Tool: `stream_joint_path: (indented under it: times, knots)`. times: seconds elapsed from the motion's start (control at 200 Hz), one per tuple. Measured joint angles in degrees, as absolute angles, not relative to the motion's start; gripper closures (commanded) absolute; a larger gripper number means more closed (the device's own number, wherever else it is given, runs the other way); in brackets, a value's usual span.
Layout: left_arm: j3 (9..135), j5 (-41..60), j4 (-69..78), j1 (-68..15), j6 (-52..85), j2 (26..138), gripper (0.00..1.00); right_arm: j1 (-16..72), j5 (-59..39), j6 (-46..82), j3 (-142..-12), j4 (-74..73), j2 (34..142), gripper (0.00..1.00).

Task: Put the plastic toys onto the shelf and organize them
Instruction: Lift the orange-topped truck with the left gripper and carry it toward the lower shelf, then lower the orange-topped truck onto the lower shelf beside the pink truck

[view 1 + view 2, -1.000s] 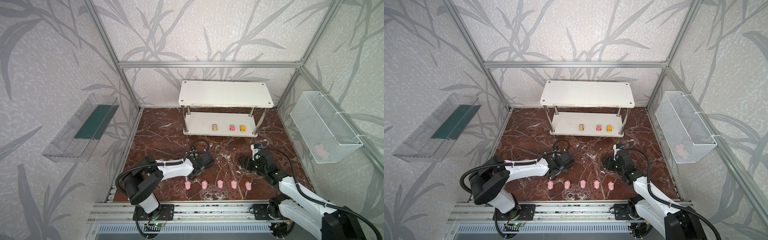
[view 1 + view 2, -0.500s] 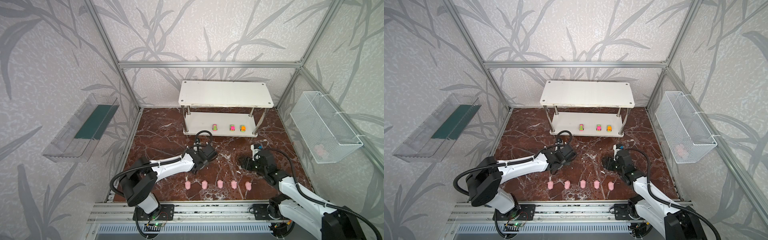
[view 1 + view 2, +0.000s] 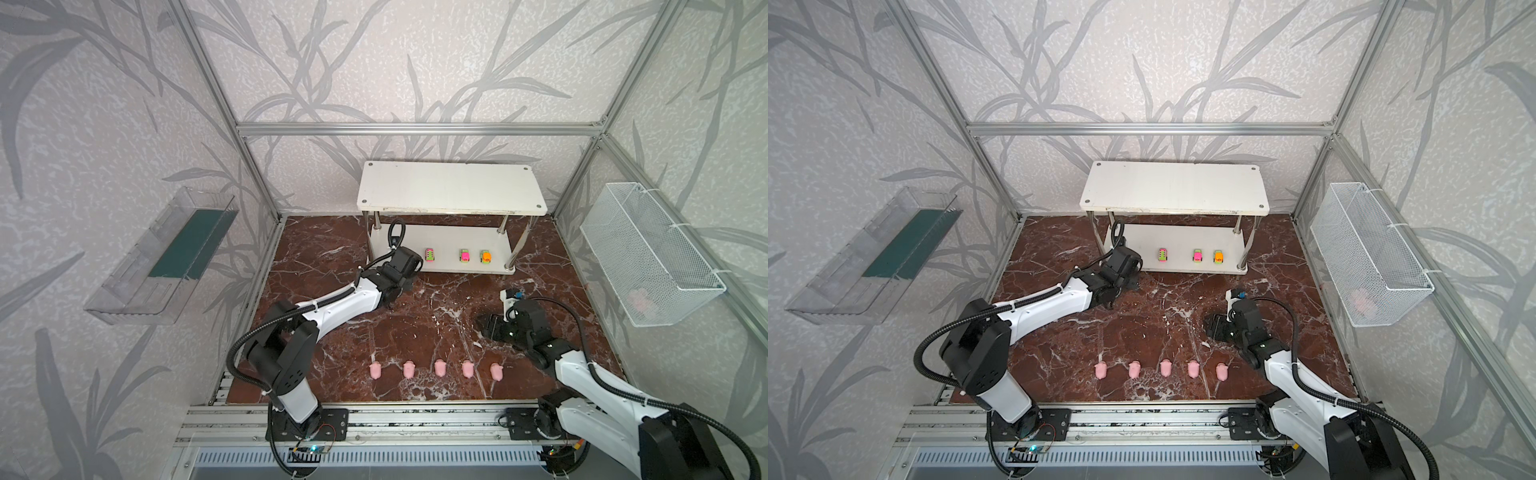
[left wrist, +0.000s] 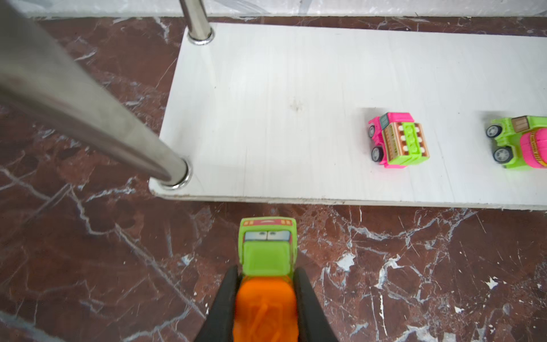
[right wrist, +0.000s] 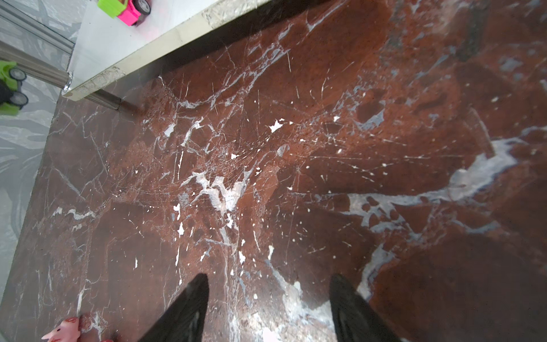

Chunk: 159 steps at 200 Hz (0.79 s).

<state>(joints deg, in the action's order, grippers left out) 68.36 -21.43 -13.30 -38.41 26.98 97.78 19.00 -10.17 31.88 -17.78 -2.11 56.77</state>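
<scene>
Cars on shelf: 3 toy cars (image 3: pixel 464 255) stand in a row on the lower tier (image 3: pixel 446 243) of the shelf (image 3: pixel 453 211), centre of both top views, towards the tier's right half.
Car in hand: the 4th, a green-and-orange car (image 4: pixel 267 237), sits at the bottom centre of the left wrist view, nose to the shelf, just short of its front edge.
Left gripper (image 4: pixel 265 269): fingers drawn nearly together, pinching that car's orange rear from both sides. It is lifted clear of the marble floor (image 3: pixel 436 307).
Free spot: the left half of the lower tier is bare, next to the pink-and-green car.
Pigs: 5 pink pigs (image 3: pixel 440 367) line up on the floor, lower middle of both top views; none is on the shelf.
Top tier (image 3: pixel 451 189): nothing on it.
Right gripper (image 5: pixel 268 277): fingers spread well apart, holding nothing, over bare marble right of centre.
Progress: to my eye, 3 of 9 toys are placed, 1 is arriving and 5 pigs are left, so under half is done.
</scene>
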Motion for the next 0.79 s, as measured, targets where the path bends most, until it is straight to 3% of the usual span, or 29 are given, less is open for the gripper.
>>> stream_joint_path:
  times: [0.795]
  knots:
    - [76.4, -19.3, -5.7, -34.7, 19.0, 111.8, 0.78, 19.0, -10.5, 31.9, -17.8, -3.2, 57.7, 0.34]
